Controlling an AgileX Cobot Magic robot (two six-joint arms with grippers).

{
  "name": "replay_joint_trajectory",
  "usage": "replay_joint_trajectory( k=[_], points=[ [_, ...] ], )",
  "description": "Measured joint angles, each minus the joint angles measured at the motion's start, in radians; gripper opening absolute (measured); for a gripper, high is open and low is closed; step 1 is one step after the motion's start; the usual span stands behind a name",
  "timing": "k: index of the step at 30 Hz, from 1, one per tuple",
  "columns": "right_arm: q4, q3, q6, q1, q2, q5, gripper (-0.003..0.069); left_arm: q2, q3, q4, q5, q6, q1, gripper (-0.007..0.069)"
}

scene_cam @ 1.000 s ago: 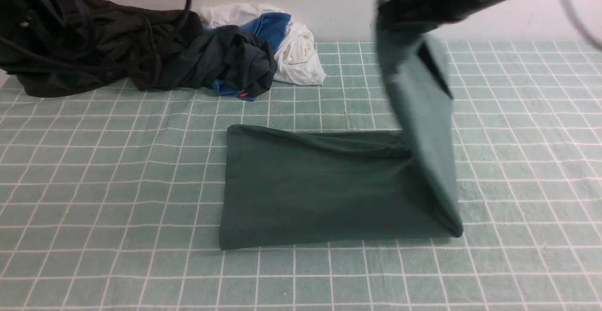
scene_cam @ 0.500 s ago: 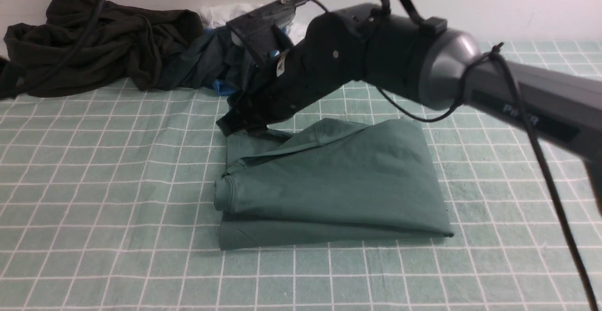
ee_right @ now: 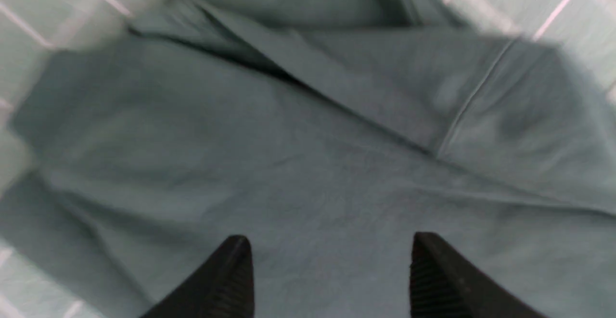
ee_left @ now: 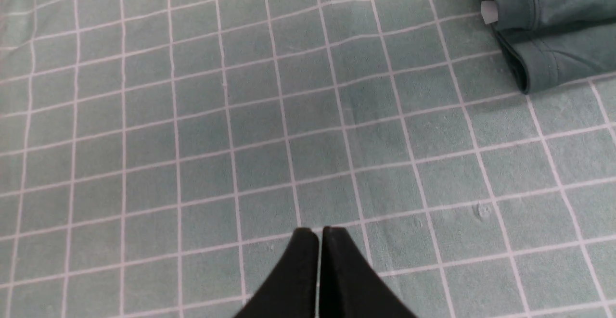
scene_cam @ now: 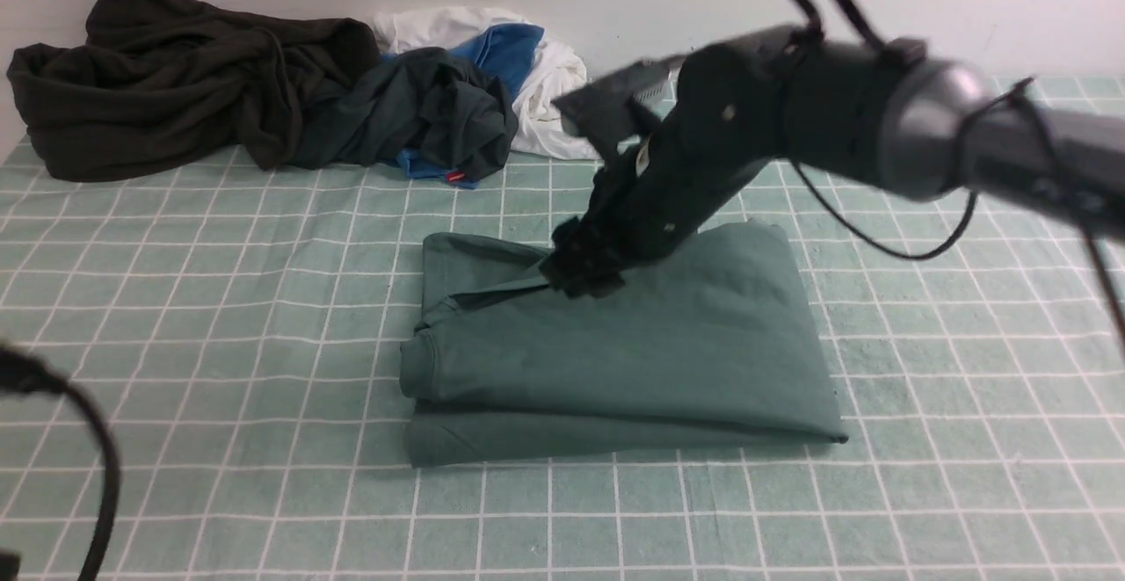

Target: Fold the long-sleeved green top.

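Green top point(scene_cam: 615, 361) lies folded in a stack at mid-table on the checked cloth point(scene_cam: 220, 317). Right gripper point(ee_right: 331, 241) hangs over its far side, jaws spread wide, empty. Left gripper point(ee_left: 315, 234) is closed, empty, above cloth near the top's corner.

The front view looks forward and down from the robot's side across the checked tabletop point(scene_cam: 220, 317), taking in the whole folded green top point(scene_cam: 615, 361). The left wrist view looks down past the closed left jaws at bare tabletop, with only a corner of the top point(ee_left: 553, 63) far ahead of them. The right wrist view sits close above the top, which fills it beyond the spread right jaws.
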Motion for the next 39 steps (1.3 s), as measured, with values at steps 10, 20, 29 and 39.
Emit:
replay_joint_trajectory(
  k=[10,20,29,39],
  points=[
    [-0.002,0.39,-0.015,0.0,-0.582,-0.136,0.0103,-0.435,0.169,0.017,-0.086,-0.03,0.0,-0.0003],
    [-0.05,0.767,-0.016,0.0,-1.077,-0.271,-0.0011,-0.481,0.173,0.023,-0.102,-0.033,0.0,-0.0003],
    [-0.054,0.883,-0.019,0.0,-1.296,-0.315,-0.0014,-0.481,0.173,0.023,-0.102,-0.033,0.0,-0.0003],
    [-0.065,0.886,-0.019,0.0,-1.301,-0.292,-0.0014,-0.481,0.173,0.023,-0.102,-0.033,0.0,-0.0003]
  ],
)
